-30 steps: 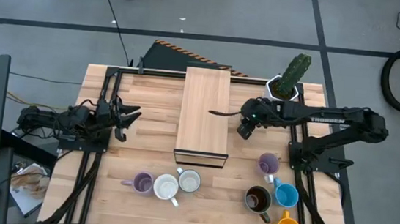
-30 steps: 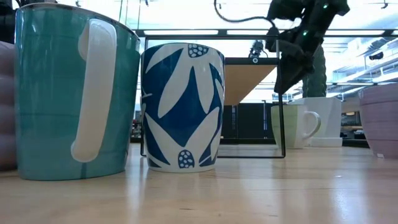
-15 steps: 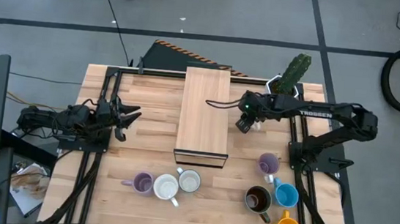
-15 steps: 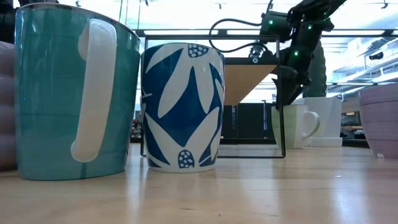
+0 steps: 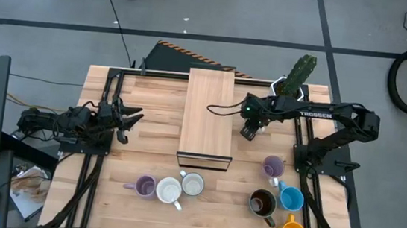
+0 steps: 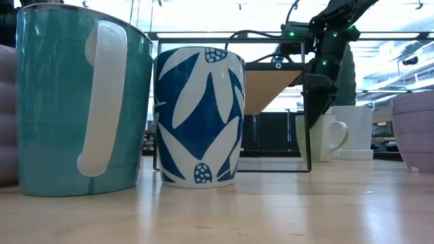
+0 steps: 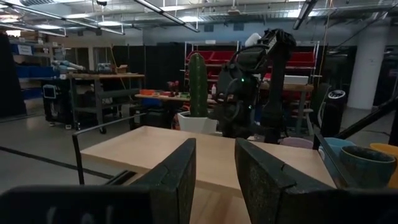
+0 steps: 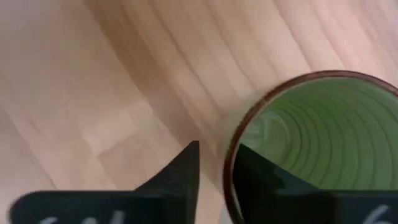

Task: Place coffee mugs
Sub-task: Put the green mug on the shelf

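1. While the right gripper [image 5: 246,131] hangs over the light green mug [image 8: 323,143], beside the wooden shelf [image 5: 208,114], its narrowly parted fingers straddle the rim
2. The rim should be centred between them before closing
3. The left gripper [image 5: 124,116], slightly parted, is parked at the table's left edge

A wooden bench [image 5: 151,109] carries a raised shelf [image 5: 209,107] at its middle. Seven mugs [image 5: 181,187] cluster along the near edge. A cactus pot [image 5: 290,85] occupies the far right corner.

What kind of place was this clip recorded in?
Most likely a robotics lab or workshop, not a home. The wooden table stands on bare concrete with cables, and behind the right arm are workbenches, red shelving and overhead strip lights.
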Controlling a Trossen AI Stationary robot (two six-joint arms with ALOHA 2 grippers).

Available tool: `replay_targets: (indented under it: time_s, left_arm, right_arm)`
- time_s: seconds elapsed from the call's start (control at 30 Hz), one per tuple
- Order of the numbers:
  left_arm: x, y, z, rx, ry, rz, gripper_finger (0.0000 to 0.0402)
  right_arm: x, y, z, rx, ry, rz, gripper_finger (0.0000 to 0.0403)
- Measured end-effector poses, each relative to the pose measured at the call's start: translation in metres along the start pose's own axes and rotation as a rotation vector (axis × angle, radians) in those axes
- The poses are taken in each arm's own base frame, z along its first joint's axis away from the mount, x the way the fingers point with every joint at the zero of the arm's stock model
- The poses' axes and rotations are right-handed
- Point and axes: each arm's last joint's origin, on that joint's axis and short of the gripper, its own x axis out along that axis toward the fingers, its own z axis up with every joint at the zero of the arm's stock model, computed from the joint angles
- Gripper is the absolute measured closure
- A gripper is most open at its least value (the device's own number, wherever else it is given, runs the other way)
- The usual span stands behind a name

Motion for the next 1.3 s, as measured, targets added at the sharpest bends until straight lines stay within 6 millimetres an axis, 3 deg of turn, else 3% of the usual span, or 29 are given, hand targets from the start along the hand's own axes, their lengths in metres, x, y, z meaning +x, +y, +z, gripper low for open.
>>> replay_targets:
  time_s: [0.17,0.37,0.57,0.87,1.13,1.3]
  left_arm:
    - [0.0,0.0,0.0,0.007,-0.001,0.0,0.0285]
    - [0.0,0.0,0.0,0.023,0.0,0.0,0.0285]
    - [0.0,0.0,0.0,0.023,0.0,0.0,0.0285]
    - [0.0,0.0,0.0,0.024,0.0,0.0,0.0285]
    - [0.0,0.0,0.0,0.024,0.0,0.0,0.0285]
    - [0.0,0.0,0.0,0.023,0.0,0.0,0.0285]
  right_arm:
    - [-0.005,0.004,-0.005,-0.173,0.028,0.056,0.0377]
    - [-0.01,0.014,-0.012,-0.468,0.042,0.082,0.0378]
    - [-0.011,0.024,-0.015,-0.619,0.037,0.097,0.0357]
    - [-0.012,0.026,-0.02,-0.546,0.084,0.098,0.0352]
    - [-0.013,0.024,-0.024,-0.426,0.136,0.063,0.0278]
    - [-0.028,0.028,-0.014,-0.263,0.116,0.056,0.0239]
